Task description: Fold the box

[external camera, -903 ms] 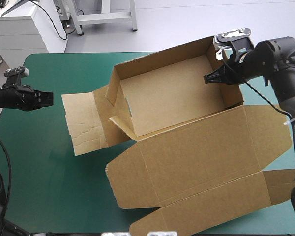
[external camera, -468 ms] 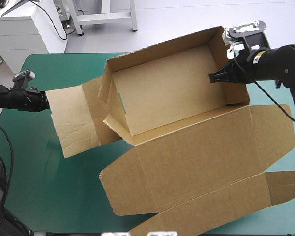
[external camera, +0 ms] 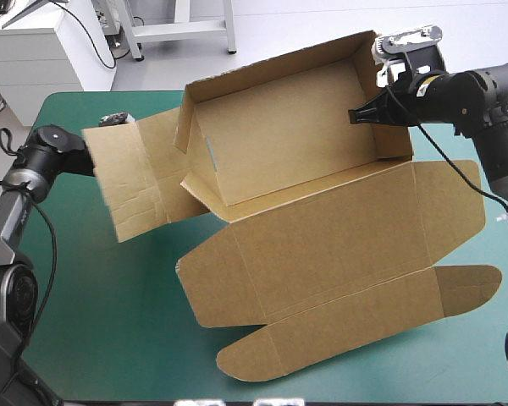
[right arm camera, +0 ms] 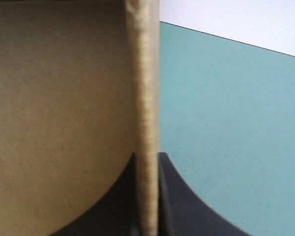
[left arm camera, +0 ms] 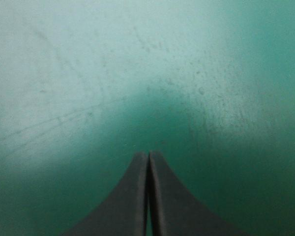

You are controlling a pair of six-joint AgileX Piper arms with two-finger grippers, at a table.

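The brown box [external camera: 288, 144] stands tilted at mid-table with its walls raised, and its lid [external camera: 339, 245] lies flat toward the front edge. My right gripper [external camera: 361, 115] is shut on the box's right end wall. In the right wrist view that wall's edge [right arm camera: 146, 98] runs between the black fingers [right arm camera: 174, 196]. A loose end flap [external camera: 131, 182] sticks out on the box's left, raised off the cover. My left gripper [left arm camera: 148, 155] is shut on nothing and faces the teal-green cover [left arm camera: 137, 73]. In the high view the flap hides its fingers.
Bare teal-green cover [external camera: 102, 321] lies at the front left. The lid's rounded tuck flaps [external camera: 466, 288] reach toward the table's right and front edges. The left arm [external camera: 42, 161] stands close to the table's left edge.
The left arm swung in to the left flap's outer edge, and the flap now stands raised. The box shifted and tilted with the right gripper, and the lid slid along.
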